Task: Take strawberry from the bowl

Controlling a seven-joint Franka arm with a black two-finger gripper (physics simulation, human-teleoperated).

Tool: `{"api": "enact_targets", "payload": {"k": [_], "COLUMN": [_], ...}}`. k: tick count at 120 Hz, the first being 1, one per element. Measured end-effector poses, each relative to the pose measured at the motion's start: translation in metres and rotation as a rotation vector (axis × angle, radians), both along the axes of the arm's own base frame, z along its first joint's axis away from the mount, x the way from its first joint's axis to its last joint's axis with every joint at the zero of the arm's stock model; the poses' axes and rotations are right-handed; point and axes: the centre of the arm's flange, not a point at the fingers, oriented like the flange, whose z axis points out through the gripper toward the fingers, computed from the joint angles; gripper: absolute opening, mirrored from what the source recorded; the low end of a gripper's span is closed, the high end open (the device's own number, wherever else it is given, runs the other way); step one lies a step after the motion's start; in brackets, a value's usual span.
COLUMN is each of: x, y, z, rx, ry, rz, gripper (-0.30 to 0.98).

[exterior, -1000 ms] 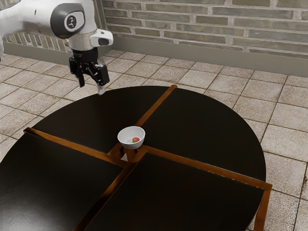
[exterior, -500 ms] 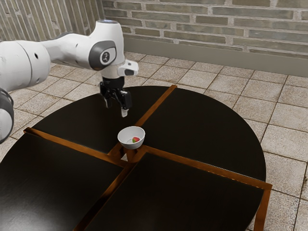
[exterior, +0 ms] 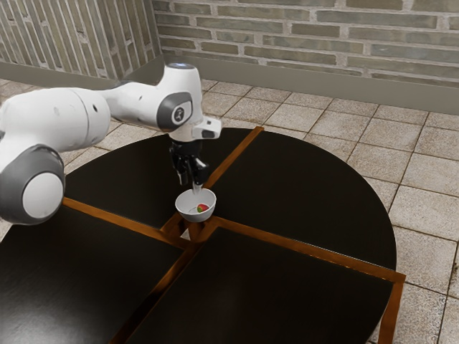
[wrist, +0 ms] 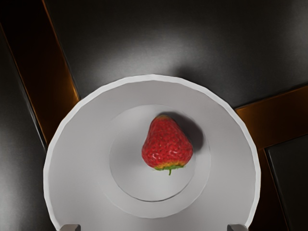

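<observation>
Here's the black gripper (exterior: 190,186), at the exterior view's twelve o'clock from the smooth bowl (wrist: 79,159), fingers spread, rim cropped in the wrist view, dimpled strawberry (wrist: 166,144) inside, underside hidden

Round black table, tiled floor, brick walls; my exterior view.
Glossy round black tabletop (exterior: 308,193), split by orange-brown wooden strips (exterior: 308,251) meeting near the middle; brown wooden leg (exterior: 389,315) at the exterior view's right. Floor: beige, mottled square tiles (exterior: 366,154), dark joints. Behind: grey-tan brick wall (exterior: 287,36), pale mortar, plain grey-beige baseboard (exterior: 308,80); at the exterior view's left, wall section with vertical brick pattern (exterior: 72,36). My wrist view: soft pale sheen on the black top, amber glints along the strips.
</observation>
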Motion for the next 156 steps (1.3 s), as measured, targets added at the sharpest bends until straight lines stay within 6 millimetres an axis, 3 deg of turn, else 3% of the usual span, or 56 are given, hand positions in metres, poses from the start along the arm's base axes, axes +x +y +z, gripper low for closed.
{"api": "enact_targets", "payload": {"k": [22, 65, 82, 110, 120, 132, 148, 156], "x": [0.005, 0.011, 0.012, 0.013, 0.012, 0.012, 0.003, -0.007], "y": [-0.004, -0.003, -0.001, 0.000, -0.002, -0.006, -0.015, -0.032], "z": [-0.037, -0.073, -0.079, -0.080, -0.076, -0.054, 0.000, 0.030], "rx": [-0.013, -0.043, -0.045, -0.042, -0.039, -0.034, -0.028, -0.026], "ry": [0.012, 0.016, 0.014, 0.007, 0.002, -0.019, -0.055, -0.074], "rz": [-0.022, -0.034, -0.036, -0.039, -0.041, -0.047, -0.059, -0.084], "gripper": [0.34, 0.32, 0.31, 0.06, 0.05, 0.05, 0.04, 0.04]}}
